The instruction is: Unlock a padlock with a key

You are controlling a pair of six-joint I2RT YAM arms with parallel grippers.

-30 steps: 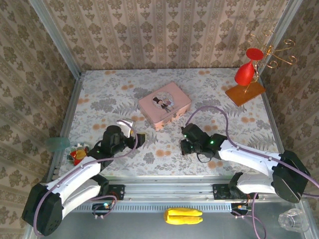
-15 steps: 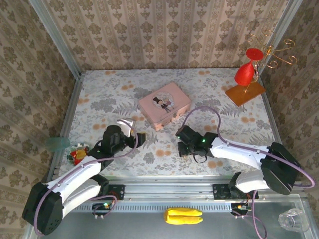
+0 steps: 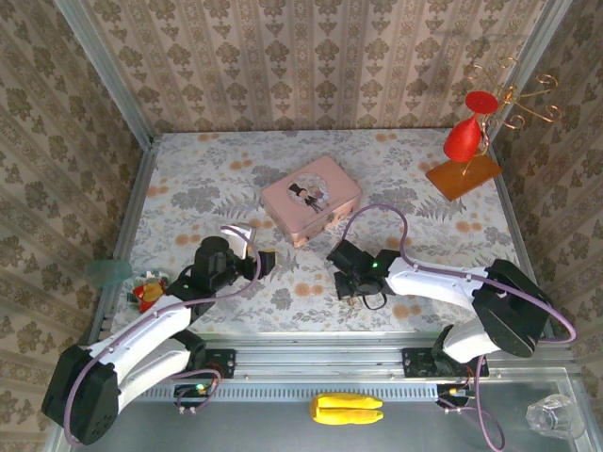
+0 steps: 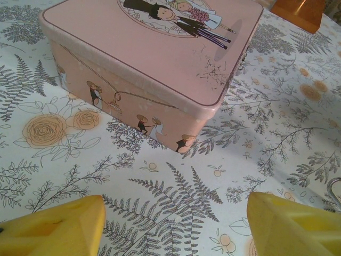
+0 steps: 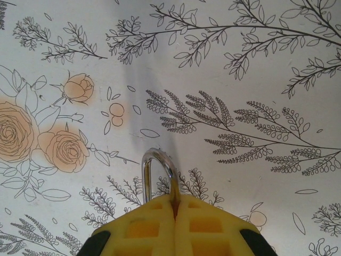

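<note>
From above, the left gripper (image 3: 267, 263) and right gripper (image 3: 345, 285) sit just before the near edge of the pink tin (image 3: 311, 200), with bare table (image 3: 207, 179) around them.

Left wrist: the fingers (image 4: 53, 229) are spread wide, with open cloth up to the tin's corner.

Right wrist: the fingers (image 5: 144, 229) are pressed together on the padlock (image 5: 145, 181), its shackle jutting ahead.

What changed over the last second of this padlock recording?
The right gripper, shut on the padlock, moved down toward the table. The left gripper stayed open and in place; the pink tin did not move.
</note>
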